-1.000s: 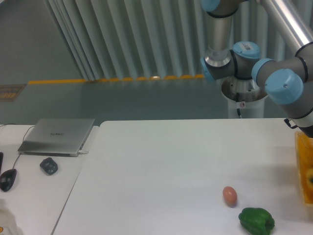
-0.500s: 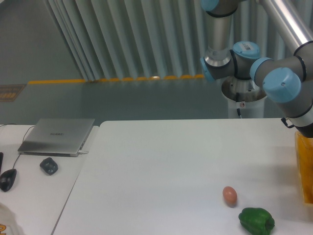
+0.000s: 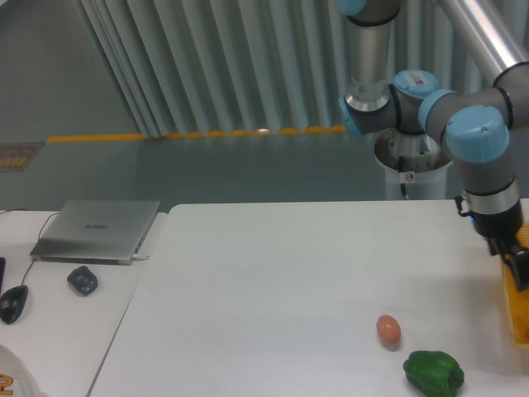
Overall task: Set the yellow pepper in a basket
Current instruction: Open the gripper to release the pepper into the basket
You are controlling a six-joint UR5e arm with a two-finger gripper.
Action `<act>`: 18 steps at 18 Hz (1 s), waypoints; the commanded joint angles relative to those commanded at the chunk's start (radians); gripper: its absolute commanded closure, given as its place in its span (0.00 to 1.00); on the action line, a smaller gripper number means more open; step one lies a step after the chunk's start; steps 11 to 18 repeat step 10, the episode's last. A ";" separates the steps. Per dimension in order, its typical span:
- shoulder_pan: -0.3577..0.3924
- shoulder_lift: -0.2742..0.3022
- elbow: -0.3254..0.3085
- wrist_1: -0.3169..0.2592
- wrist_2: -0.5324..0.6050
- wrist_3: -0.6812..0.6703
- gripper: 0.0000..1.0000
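One gripper hangs at the far-right edge, just over the basket, only a sliver of which shows. I cannot tell whether its fingers are wide or narrow. No yellow pepper is visible (possibly inside the basket, out of frame). On the white table lie a green pepper and an egg-shaped object, well left of the gripper.

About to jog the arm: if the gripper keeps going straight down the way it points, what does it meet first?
Most likely the basket: the gripper points down at its left rim by the frame's right edge. From this one view, depth is uncertain, so it could pass beside it.
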State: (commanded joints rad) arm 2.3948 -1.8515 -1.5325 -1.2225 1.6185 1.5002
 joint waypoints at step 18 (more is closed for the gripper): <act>-0.060 0.018 -0.002 -0.049 -0.034 -0.018 0.00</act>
